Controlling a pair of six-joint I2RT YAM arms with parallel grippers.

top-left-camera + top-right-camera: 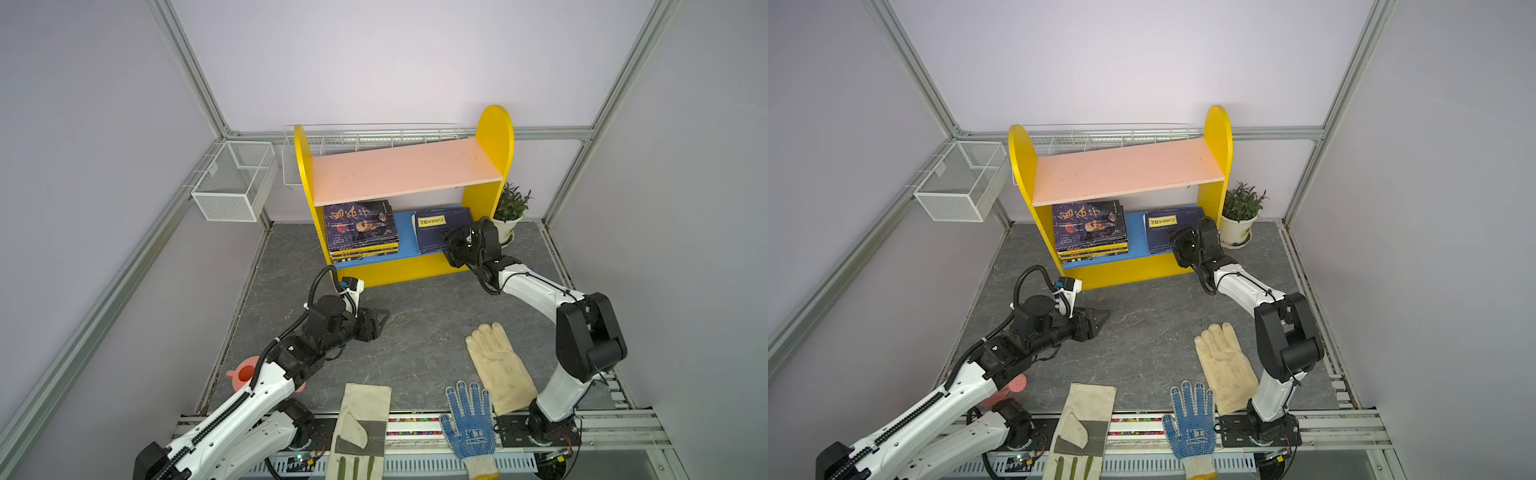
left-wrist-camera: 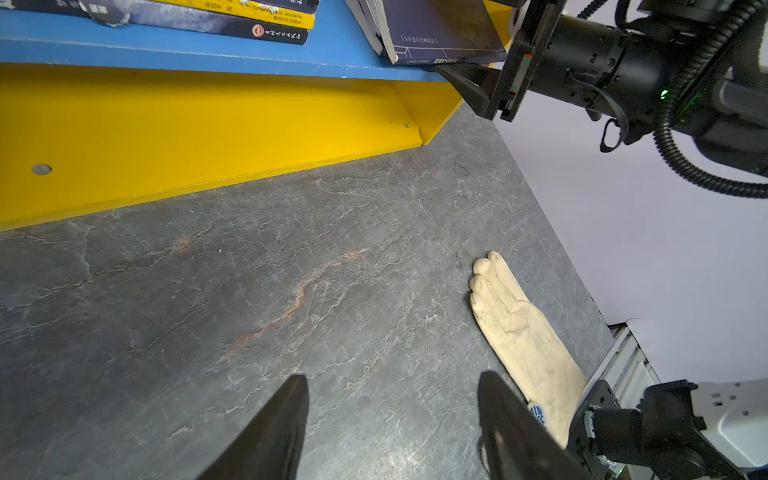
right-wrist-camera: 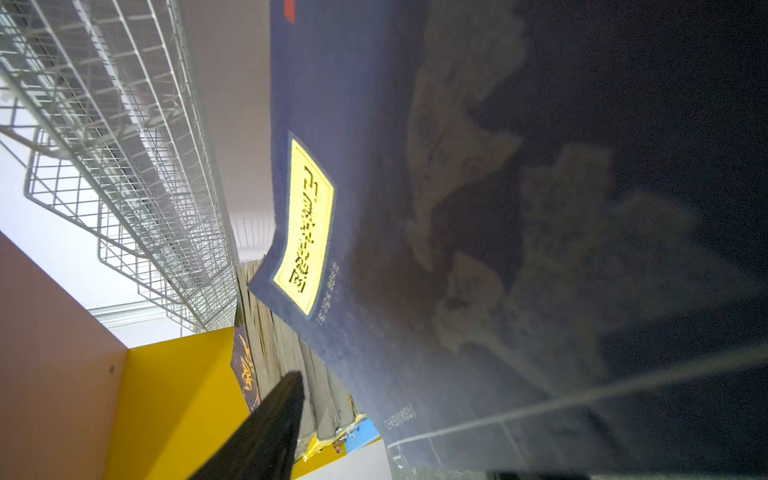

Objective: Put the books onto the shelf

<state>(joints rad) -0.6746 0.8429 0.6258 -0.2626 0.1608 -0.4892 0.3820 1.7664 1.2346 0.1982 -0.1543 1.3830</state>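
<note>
**Legible: one book title and one glove mark**

The top book (image 1: 360, 224) of the stack, on the left arm's side of the right gripper (image 1: 451, 249), bears the large orange brush title 鬼谷子. Its smaller print is too fine to read. The navy book (image 1: 440, 230) at that gripper carries a yellow label (image 3: 307, 224) of black Chinese characters, not legible. The blue-dotted glove (image 1: 1192, 422), well behind the left gripper (image 1: 1104, 316) toward the arm bases, shows 星工 above tiny unreadable Latin letters.

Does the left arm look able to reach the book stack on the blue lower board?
Probably yes: the left gripper is open and empty near the shelf, with nothing between it and the stack.
</note>
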